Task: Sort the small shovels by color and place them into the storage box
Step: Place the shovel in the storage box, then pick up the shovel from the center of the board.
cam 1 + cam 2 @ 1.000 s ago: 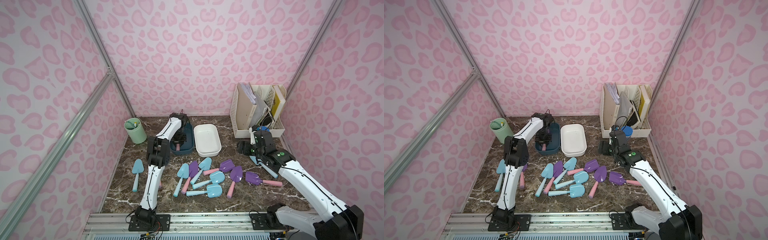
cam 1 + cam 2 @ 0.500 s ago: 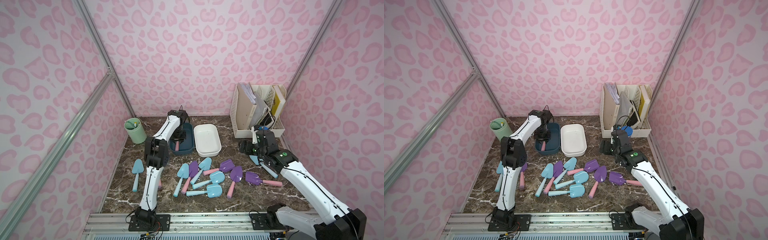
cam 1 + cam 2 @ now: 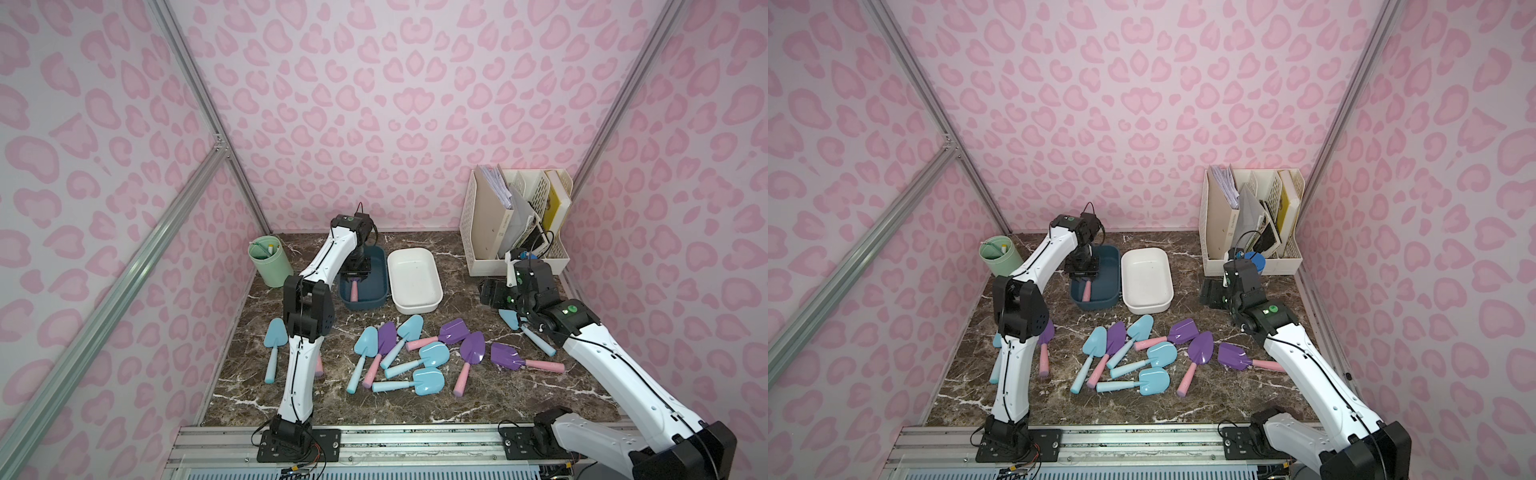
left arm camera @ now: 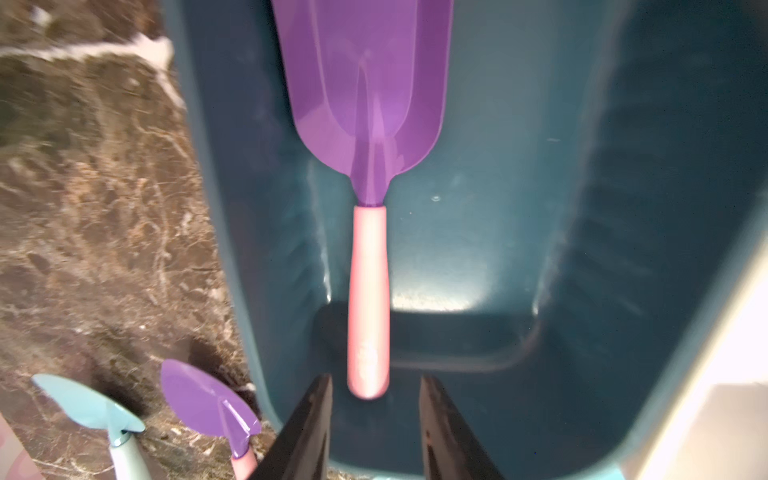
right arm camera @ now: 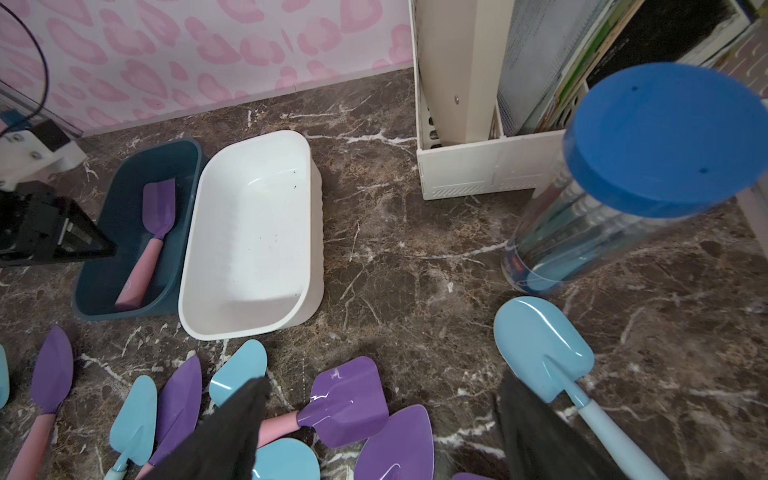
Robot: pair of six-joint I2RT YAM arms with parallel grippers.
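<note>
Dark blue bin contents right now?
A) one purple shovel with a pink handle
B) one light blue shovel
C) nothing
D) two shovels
A: the right wrist view shows a single purple shovel with a pink handle lying inside the dark blue bin, and nothing else in there.

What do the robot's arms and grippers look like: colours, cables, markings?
The left arm and right arm have white link shells, black joint housings and thin black cables along them. Each wrist housing bears a round green mark. The left gripper and right gripper have black, tapered fingers.
</note>
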